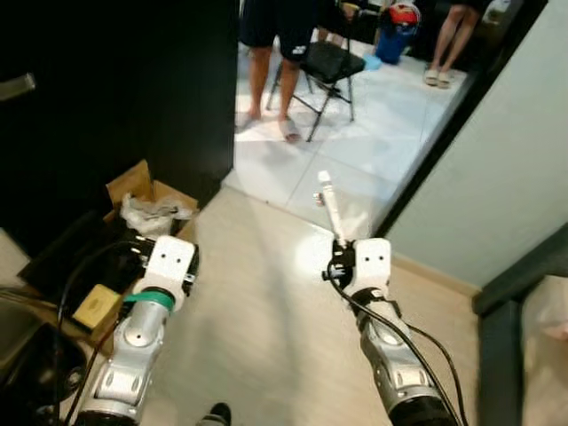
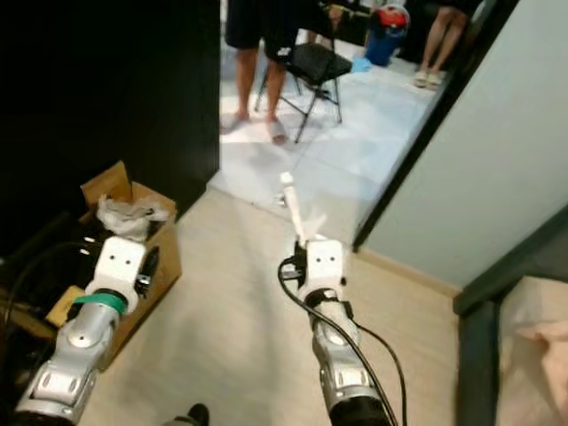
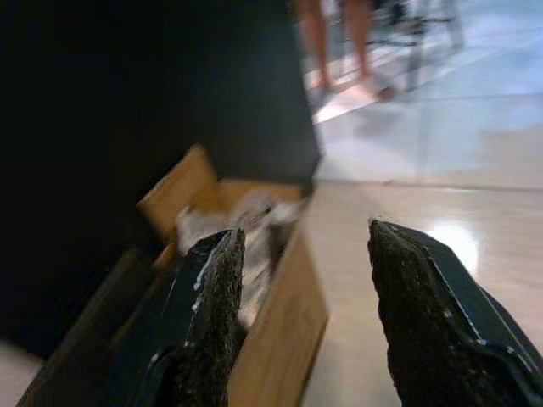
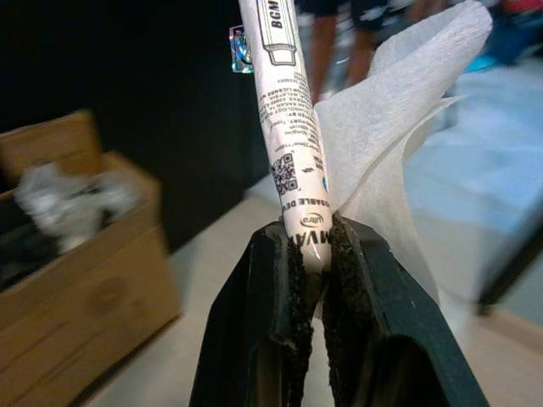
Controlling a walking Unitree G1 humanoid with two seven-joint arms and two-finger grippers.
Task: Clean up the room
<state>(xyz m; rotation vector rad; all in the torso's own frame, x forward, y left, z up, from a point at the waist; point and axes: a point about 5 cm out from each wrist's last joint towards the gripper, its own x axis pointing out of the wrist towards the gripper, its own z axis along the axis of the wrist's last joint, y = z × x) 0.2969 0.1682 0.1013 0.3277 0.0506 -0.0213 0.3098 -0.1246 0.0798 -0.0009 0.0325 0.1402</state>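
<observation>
My right gripper [image 4: 310, 254] is shut on a thin white printed tube [image 4: 291, 136] together with a white tissue [image 4: 399, 127]. In the eye views the tube [image 1: 330, 209] sticks up and forward from the right gripper [image 1: 341, 245] above the pale wood floor. My left gripper [image 3: 299, 254] is open with nothing between its fingers, held near a cardboard box [image 3: 280, 288]. The box [image 1: 155, 197] stands on the floor at the left by a black door and holds crumpled white trash [image 1: 153, 214].
Ahead, a doorway opens onto a white tiled floor [image 1: 355, 142] with a black folding chair [image 1: 327, 67], a person's bare legs [image 1: 266, 80] beside it and another person's legs [image 1: 448, 44] farther back. A pale wall [image 1: 506, 169] lies right. Cables [image 1: 67, 293] are at left.
</observation>
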